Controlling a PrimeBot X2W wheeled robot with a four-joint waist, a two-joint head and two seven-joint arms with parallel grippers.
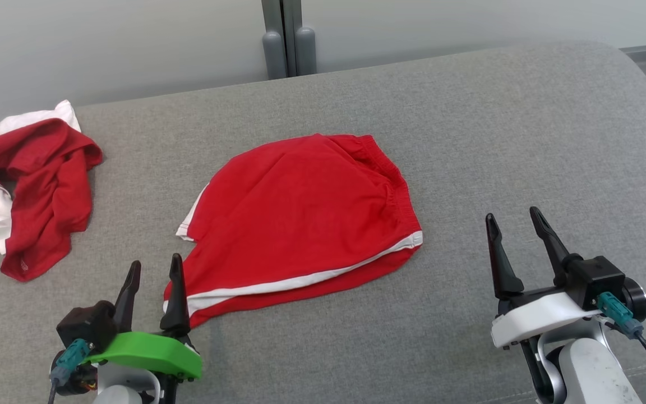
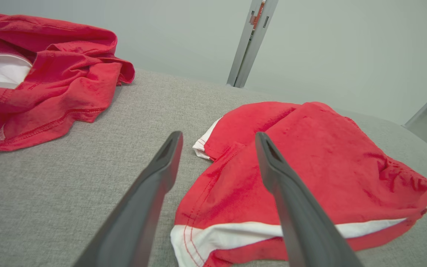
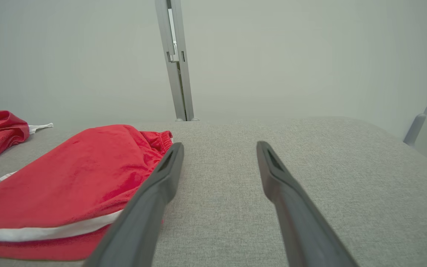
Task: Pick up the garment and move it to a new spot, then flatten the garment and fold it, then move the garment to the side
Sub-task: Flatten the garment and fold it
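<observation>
Garment (image 1: pixel 300 219), red shorts with white trim, lies unfolded in the middle of the grey padded surface (image 1: pixel 497 140). Left gripper (image 1: pixel 156 261) sits at its near left corner, fingers spread and empty; right gripper (image 1: pixel 512 213) hangs well to its right, fingers also spread and empty

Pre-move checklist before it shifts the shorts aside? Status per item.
1. Shorts folded: not ok, loosely spread on the grey cushion, white stripe along the near edge.
2. Left gripper open and empty: ok, at the shorts' near left corner; contact cannot tell.
3. Right gripper open and empty: ok, apart from the shorts, to their right.
4. Edges aligned: not ok, a white corner pokes out on the left.
5. Room to the side: ok on the right; a clothes pile lies at far left.
</observation>
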